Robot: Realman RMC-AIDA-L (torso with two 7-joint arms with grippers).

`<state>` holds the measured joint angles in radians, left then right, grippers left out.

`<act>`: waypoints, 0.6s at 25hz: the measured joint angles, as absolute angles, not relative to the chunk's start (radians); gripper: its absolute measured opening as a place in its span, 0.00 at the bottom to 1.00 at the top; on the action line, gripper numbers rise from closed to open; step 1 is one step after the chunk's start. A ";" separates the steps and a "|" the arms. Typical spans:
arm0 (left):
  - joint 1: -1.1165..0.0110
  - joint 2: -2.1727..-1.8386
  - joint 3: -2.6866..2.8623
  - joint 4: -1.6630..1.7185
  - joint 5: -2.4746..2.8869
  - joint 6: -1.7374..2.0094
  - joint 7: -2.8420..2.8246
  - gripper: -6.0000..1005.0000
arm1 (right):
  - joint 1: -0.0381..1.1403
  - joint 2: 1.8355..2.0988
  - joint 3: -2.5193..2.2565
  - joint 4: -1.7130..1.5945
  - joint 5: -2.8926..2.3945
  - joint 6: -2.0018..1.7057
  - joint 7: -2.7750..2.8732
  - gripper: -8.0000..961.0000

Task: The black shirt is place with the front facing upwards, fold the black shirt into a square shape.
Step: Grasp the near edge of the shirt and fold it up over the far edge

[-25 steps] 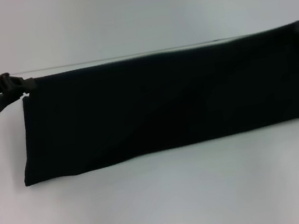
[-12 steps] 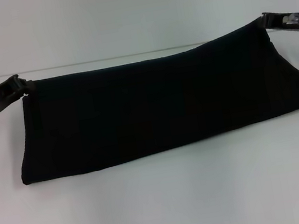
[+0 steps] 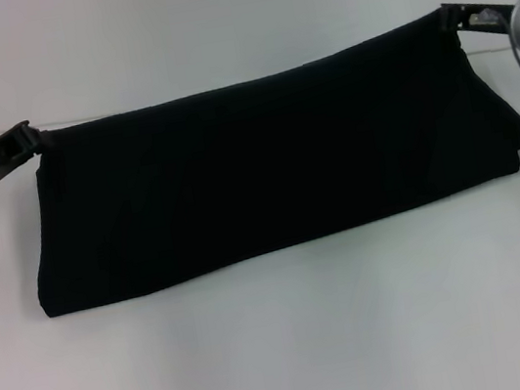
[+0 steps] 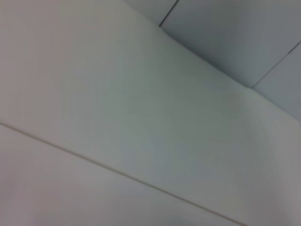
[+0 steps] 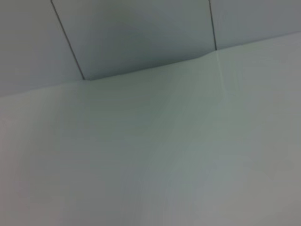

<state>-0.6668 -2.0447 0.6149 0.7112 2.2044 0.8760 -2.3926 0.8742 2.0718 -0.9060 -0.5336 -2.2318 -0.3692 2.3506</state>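
Pale white flat counter filling most of the left wrist view, a thin faint seam line crossing it, grey panelled wall beyond, split by dark joints

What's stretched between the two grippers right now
In the head view, the black shirt spans the whole stretch: the left gripper pinches its one top corner, the right gripper the other. Its lower edge rests on the white table.

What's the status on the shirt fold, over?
Left pincer shut on black shirt, far left corner. Right pincer shut on far right corner, held higher. Near edge rests on table. Nothing in the way.
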 joint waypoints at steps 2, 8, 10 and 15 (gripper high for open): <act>-0.673 -2.045 0.615 0.710 2.204 0.867 -2.393 0.01 | 0.898 2.067 -0.918 -0.500 -2.232 -0.338 2.350 0.02; -0.688 -2.045 0.620 0.697 2.204 0.825 -2.386 0.01 | 0.920 2.064 -0.940 -0.464 -2.232 -0.267 2.349 0.02; -0.693 -2.045 0.625 0.693 2.204 0.810 -2.383 0.01 | 0.920 2.063 -0.939 -0.464 -2.232 -0.260 2.352 0.02; -0.705 -2.044 0.632 0.684 2.204 0.801 -2.382 0.01 | 0.919 2.061 -0.937 -0.468 -2.232 -0.258 2.353 0.02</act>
